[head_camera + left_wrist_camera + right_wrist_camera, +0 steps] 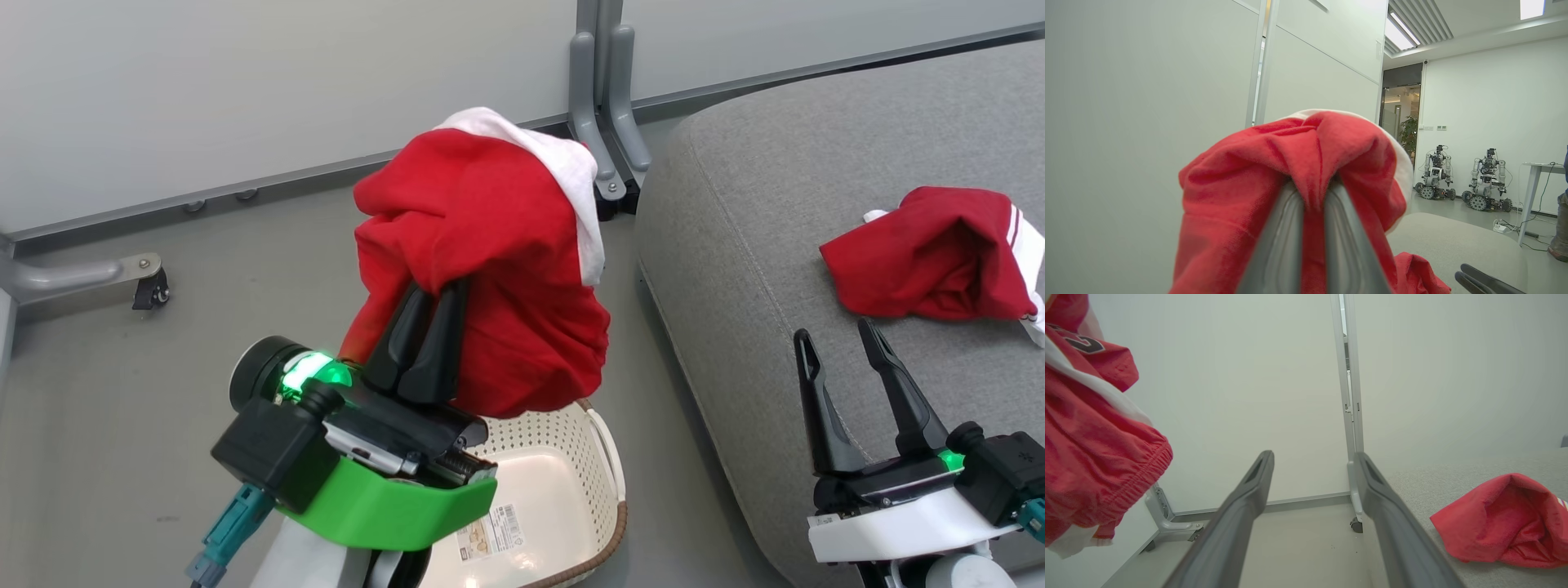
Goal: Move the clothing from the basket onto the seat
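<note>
Left hand [439, 298] is pinching the white-hemmed red garment [490, 269] above the basket [600, 457], seemingly mid-transfer; right hand [834, 331] is hanging spread; next, I judge, comes swinging it over the seat [775, 204] and releasing.

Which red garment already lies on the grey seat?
The garment near the right end effector; the other garment hangs from the left end effector over the basket.

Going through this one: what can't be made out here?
Floor of the basket, head view: partly covered by the left tool's wrist and the held garment, so leftover clothing can't be ruled out.
Its label, head view: print too small to read.
The dark lettering on the held garment, right wrist view: cut off at the top-left corner.
The garment on the seat, right wrist view: cut by the right edge.
</note>
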